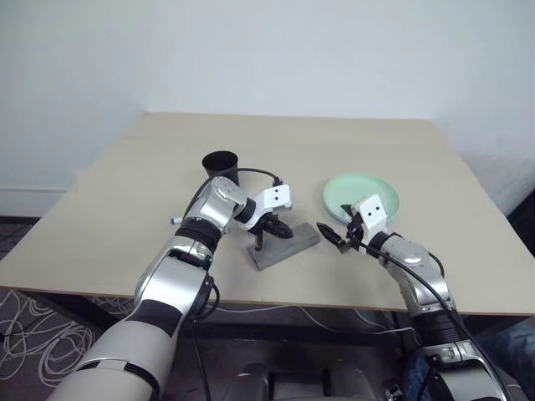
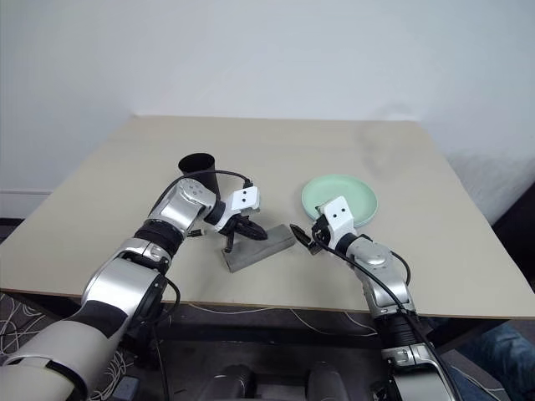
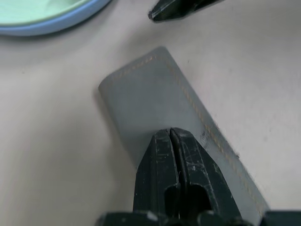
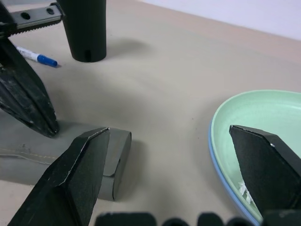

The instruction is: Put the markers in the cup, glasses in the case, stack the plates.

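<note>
Plain white wall behind, and from the head cameras your beige counter (image 1: pixel 125 184) has the black cup (image 1: pixel 221 164) at the back, the grey case (image 1: pixel 284 246) shut near the front, and the mint plate sitting on the blue one (image 1: pixel 361 194) to the right. One marker (image 4: pixel 36 56) lies on the counter near the cup, so that step isn't done.

Left wrist view: your left end effector (image 3: pixel 171 141) is pinched fully closed with nothing in it, tips right down on the case lid. Push harder and the case could skid toward the counter edge, or the lid could dent.

Right wrist view: your right end effector (image 4: pixel 174 146) is spread wide and empty, one finger (image 4: pixel 80 165) just beside the case end, the other (image 4: pixel 263 160) over the plate rim. Swing it in and you could nudge the plates or clip the left tips. Can't see the glasses anywhere, probably in the case.
</note>
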